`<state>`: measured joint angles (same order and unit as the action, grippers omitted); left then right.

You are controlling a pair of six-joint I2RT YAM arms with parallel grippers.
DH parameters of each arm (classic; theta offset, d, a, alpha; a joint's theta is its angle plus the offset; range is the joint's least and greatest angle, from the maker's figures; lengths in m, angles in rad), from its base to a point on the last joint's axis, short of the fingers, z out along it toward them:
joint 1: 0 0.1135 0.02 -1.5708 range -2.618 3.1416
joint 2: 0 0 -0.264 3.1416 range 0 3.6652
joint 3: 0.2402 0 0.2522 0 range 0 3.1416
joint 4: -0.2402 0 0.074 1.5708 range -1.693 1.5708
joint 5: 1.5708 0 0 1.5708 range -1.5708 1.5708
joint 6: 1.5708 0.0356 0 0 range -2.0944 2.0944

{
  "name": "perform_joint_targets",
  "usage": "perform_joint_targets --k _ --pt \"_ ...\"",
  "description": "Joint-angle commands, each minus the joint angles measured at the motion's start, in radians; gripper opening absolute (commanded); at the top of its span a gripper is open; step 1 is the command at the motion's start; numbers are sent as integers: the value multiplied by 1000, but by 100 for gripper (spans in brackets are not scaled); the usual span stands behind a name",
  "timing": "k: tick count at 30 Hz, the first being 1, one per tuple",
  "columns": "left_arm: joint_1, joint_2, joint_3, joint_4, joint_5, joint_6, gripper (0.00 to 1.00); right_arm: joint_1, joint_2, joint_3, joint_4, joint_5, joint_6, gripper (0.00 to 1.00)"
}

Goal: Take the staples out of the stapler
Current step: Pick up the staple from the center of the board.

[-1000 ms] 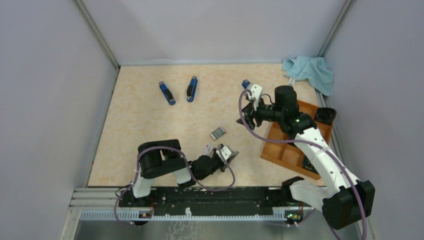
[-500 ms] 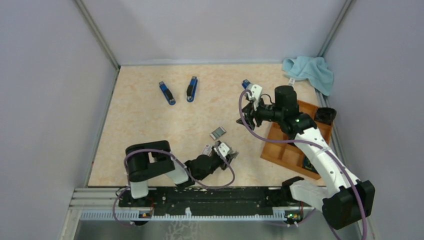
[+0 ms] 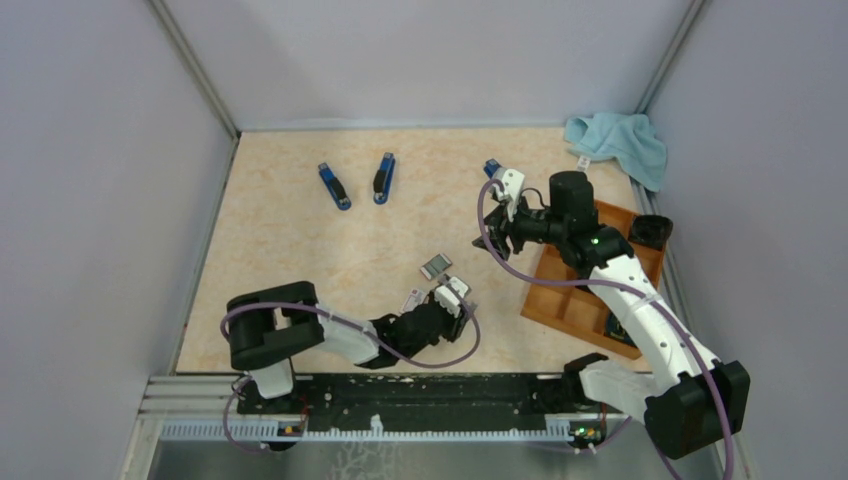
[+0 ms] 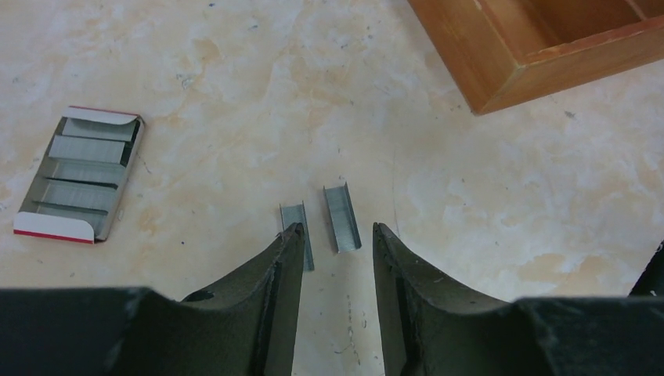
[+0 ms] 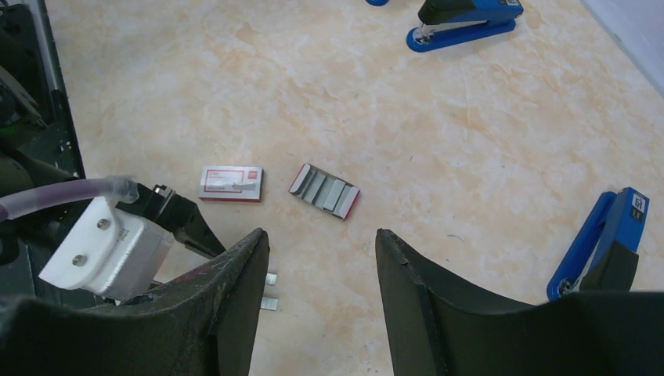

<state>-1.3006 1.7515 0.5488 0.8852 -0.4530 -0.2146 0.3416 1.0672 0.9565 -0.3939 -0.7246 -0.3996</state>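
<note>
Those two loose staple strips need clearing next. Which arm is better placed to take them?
Left. The left fingers sit low and open, the staple strips lying right at their tips. The right fingers hang higher, beside the wooden tray.

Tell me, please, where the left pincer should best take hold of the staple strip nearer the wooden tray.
Grip that staple strip across its two long sides at mid-length, coming straight down. It lies flat, a narrow channel roughly in line with the gap of the open left pincer, which should then straddle it.
</note>
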Motion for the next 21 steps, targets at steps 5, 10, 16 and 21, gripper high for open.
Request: perform_joint_targets --k 5,10,16,21 --pt "-19 -23 72 -256 -95 -127 43 -11 -29 20 17 -22 -2 54" --pt "-20 -32 71 -272 -101 -142 41 -11 -31 20 17 -22 -3 54" --pt "-21 -34 82 -305 -96 -155 38 -11 -30 20 19 -24 -3 54" --pt "-20 10 138 -373 -121 -167 38 -12 -31 20 17 -23 -2 54"
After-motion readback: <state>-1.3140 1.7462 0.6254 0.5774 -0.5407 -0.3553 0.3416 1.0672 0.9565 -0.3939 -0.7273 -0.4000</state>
